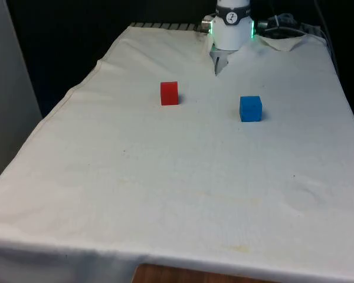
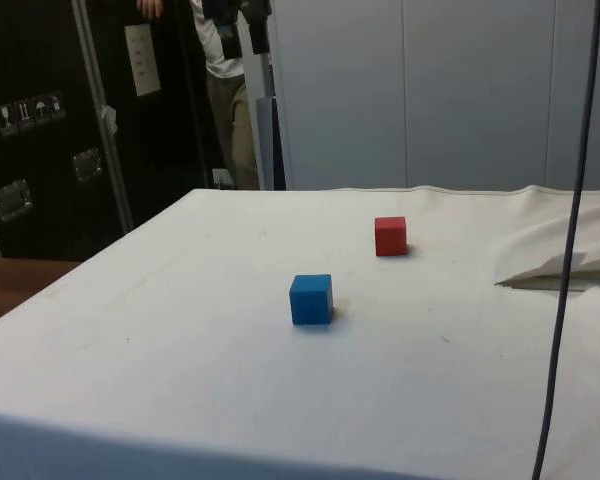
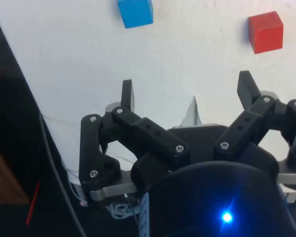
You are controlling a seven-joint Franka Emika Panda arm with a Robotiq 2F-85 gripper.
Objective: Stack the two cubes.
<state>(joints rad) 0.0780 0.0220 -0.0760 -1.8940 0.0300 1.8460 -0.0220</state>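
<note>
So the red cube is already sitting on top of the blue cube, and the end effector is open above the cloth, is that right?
Not quite. The red cube is not on the blue cube; both sit apart on the white cloth, as the front view shows. The rest holds: the end effector is open above the cloth.

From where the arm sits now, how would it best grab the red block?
Probably from straight above, closing on two opposite flat sides of the red block. It sits flat on the cloth, apart from the blue block, so every side is free.
</note>
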